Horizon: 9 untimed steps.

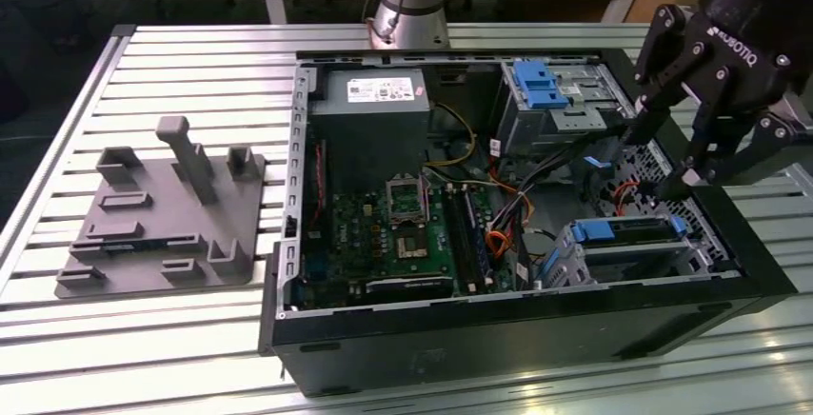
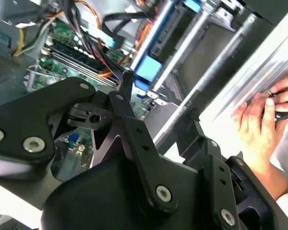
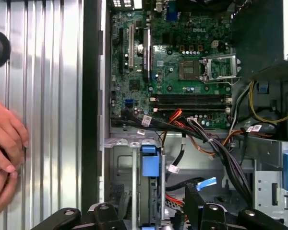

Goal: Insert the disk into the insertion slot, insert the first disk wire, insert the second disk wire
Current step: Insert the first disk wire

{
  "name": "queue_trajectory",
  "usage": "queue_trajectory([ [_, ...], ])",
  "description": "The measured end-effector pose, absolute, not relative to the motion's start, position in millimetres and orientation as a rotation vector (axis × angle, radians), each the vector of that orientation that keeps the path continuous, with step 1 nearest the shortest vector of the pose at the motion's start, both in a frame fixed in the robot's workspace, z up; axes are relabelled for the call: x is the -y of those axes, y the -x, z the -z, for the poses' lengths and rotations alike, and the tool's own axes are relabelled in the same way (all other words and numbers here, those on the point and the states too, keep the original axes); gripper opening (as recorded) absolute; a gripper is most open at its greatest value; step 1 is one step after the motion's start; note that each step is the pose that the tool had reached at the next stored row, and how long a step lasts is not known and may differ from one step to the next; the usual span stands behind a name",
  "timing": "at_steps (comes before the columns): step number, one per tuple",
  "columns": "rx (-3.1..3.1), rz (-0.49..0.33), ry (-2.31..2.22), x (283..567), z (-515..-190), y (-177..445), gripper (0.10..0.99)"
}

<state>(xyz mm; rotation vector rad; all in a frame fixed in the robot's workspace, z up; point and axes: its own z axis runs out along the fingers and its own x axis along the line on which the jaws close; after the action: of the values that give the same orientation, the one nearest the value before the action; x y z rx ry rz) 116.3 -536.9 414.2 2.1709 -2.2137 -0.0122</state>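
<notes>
In the exterior view the disk (image 1: 629, 230), silver with blue carrier edges, lies inside the insertion slot (image 1: 607, 265), the low silver cage at the case's near right corner. My gripper (image 1: 657, 163) hangs just above and behind it, open, with nothing between its fingers. In the second wrist view my gripper (image 2: 158, 98) points down toward the disk's blue handle (image 2: 149, 69). In the first wrist view the blue handle (image 3: 151, 165) sits in the silver cage (image 3: 120, 187), and my black fingers (image 3: 204, 211) hang over it. Loose cables, one with a blue plug (image 3: 206, 182), lie beside the disk.
The open computer case (image 1: 508, 325) holds a motherboard (image 1: 381, 234), a power supply (image 1: 368, 91) and a taller cage with a blue latch (image 1: 544, 87). A grey fixture (image 1: 166, 215) stands at the exterior view's left. A person's hand (image 2: 261, 120) rests on the slatted table beside the case.
</notes>
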Motion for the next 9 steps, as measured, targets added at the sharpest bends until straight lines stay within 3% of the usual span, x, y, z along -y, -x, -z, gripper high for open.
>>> queue_trajectory([
  [9, 2.129, -0.071, -2.083, 533.0, -411.9, -125.9, 0.616],
])
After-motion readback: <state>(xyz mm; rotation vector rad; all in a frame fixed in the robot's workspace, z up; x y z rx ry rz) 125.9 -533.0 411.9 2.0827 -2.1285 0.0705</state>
